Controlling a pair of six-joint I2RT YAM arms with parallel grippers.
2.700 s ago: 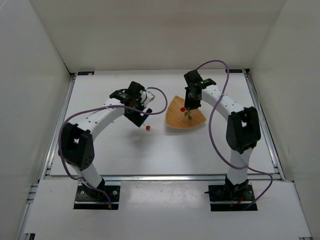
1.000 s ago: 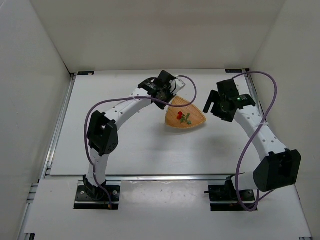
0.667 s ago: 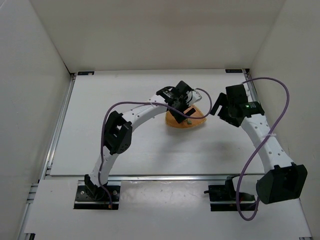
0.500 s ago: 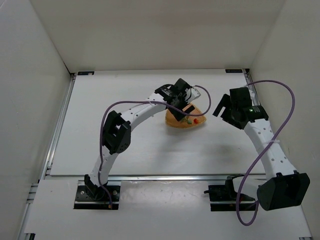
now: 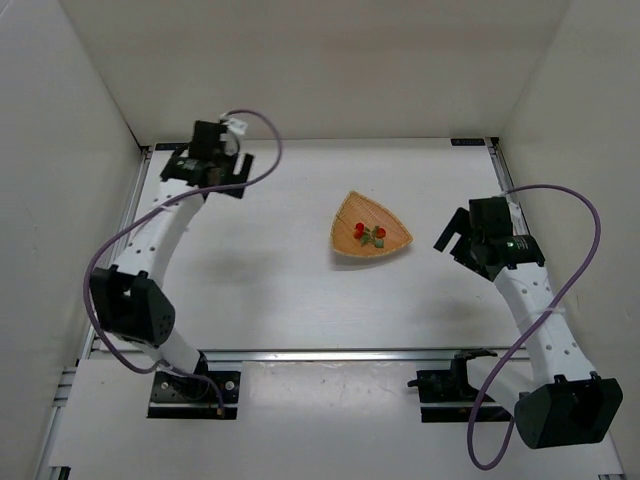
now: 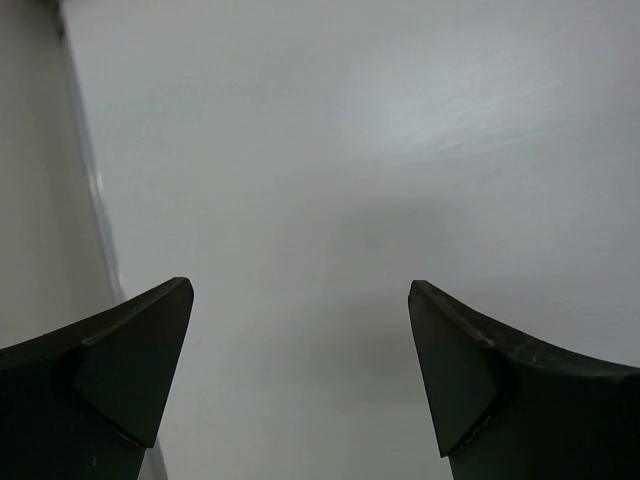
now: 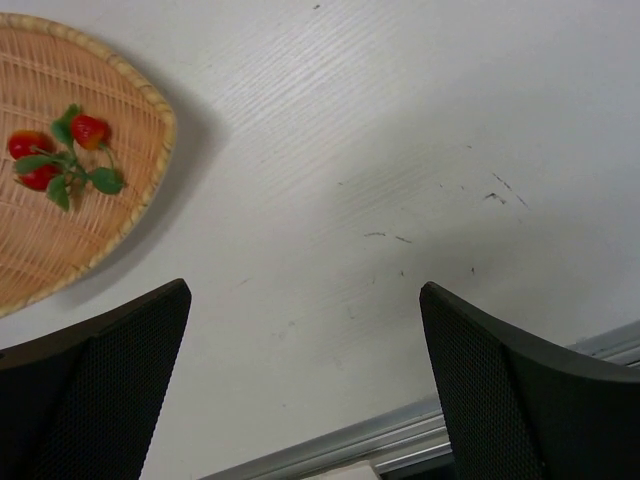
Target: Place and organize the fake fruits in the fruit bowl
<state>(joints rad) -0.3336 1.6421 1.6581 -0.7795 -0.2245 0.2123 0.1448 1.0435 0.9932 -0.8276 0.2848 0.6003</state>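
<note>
The fruit bowl (image 5: 385, 243), a tan woven basket of fan shape, lies right of the table's centre. The fake fruits (image 5: 367, 233), small red berries with green leaves, lie inside it in a cluster. My right wrist view shows the fruit bowl (image 7: 110, 225) at its left edge, with the fake fruits (image 7: 60, 160) in it. My right gripper (image 5: 452, 232) hovers to the right of the bowl; the right gripper (image 7: 305, 289) is open and empty over bare table. My left gripper (image 5: 212, 178) is at the far left corner, and the left gripper (image 6: 300, 287) is open and empty.
White walls enclose the table on three sides. The left wall (image 6: 40, 150) and a metal strip along its foot (image 6: 100, 200) are close beside my left gripper. An aluminium rail (image 7: 400, 440) runs along the table's right side under my right gripper.
My left arm has swung from over the bowl to the far left corner; another berry now lies in the bowl. My right arm has drawn back toward the near right.
</note>
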